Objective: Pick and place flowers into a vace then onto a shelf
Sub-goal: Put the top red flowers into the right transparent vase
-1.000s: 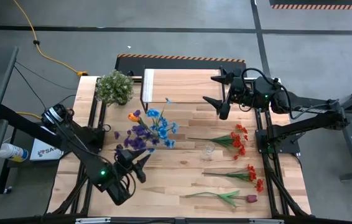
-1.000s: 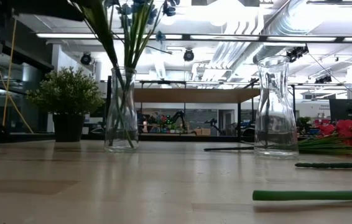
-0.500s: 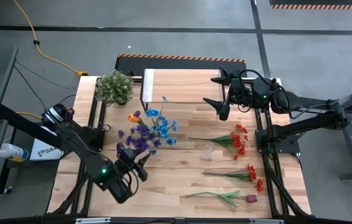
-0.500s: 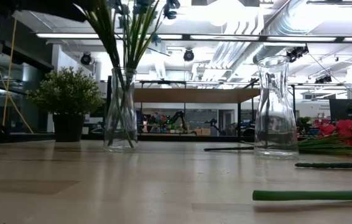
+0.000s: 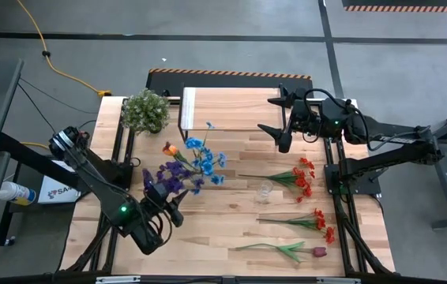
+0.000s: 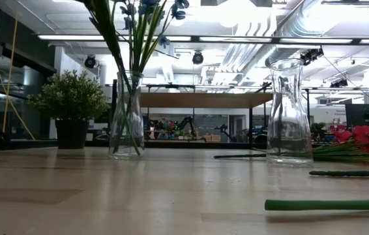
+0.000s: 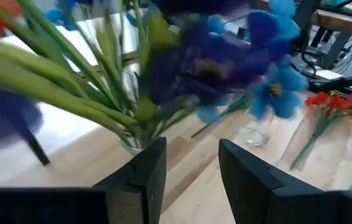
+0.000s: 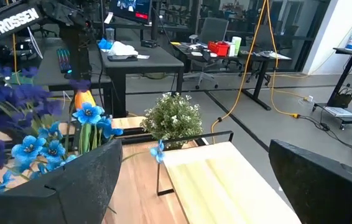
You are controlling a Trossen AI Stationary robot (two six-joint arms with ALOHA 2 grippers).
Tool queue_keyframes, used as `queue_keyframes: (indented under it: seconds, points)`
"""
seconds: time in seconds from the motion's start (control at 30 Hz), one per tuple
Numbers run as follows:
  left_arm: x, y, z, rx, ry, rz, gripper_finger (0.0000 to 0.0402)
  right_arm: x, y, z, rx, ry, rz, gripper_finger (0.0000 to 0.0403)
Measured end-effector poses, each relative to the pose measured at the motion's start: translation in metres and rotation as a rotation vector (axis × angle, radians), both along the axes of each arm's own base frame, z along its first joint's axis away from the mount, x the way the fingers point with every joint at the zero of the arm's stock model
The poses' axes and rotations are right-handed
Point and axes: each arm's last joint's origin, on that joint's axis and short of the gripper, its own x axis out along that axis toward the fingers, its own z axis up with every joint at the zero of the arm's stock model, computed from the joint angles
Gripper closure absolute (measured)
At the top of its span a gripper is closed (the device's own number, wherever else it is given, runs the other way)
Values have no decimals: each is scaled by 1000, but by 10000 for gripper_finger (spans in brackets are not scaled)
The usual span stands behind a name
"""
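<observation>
The flowers [image 5: 188,163] stand bunched in the vase [image 6: 127,116], near the shelf [image 5: 231,109]. My left pincer [image 5: 167,207] hovers just beside the vase, fingers apart, seemingly clear of the glass. My right pincer [image 5: 279,118] waits over the shelf, spread wide.

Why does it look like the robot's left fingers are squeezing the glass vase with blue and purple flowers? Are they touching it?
Apart. In the left wrist view the open left fingers frame bare wooden tabletop, while the clear glass vase of blue and purple flowers stands beyond their tips.

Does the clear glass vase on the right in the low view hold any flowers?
No: in the low view the clear glass vase stands empty, while the red flowers lie on the wooden table beside it.
</observation>
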Motion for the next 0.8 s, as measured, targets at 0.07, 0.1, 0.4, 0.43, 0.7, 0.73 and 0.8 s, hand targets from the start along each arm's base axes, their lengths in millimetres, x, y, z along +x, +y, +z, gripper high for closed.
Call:
queue_keyframes:
  seconds: [0.07, 0.1, 0.4, 0.43, 0.7, 0.73, 0.8]
  points:
    - [1, 3, 0, 7, -1, 16, 222, 0, 0, 0, 0, 0, 0, 8]
    - [2, 5, 0, 9, 7, 25, 222, 0, 0, 0, -1, 1, 0, 8]
    - [17, 20, -3, -30, 27, 98, 222, 0, 0, 0, 0, 4, 1, 8]
    - [20, 23, -5, -44, 31, 108, 222, 0, 0, 0, 0, 5, 1, 8]
    - [28, 30, -9, -129, 88, 130, 222, 0, 0, -1, -1, 6, 1, 8]
    - [29, 30, -9, -134, 82, 129, 222, 0, 0, -1, -1, 6, 1, 8]
    - [29, 29, -8, -146, 72, 131, 222, 0, 0, -1, 0, 7, 1, 8]
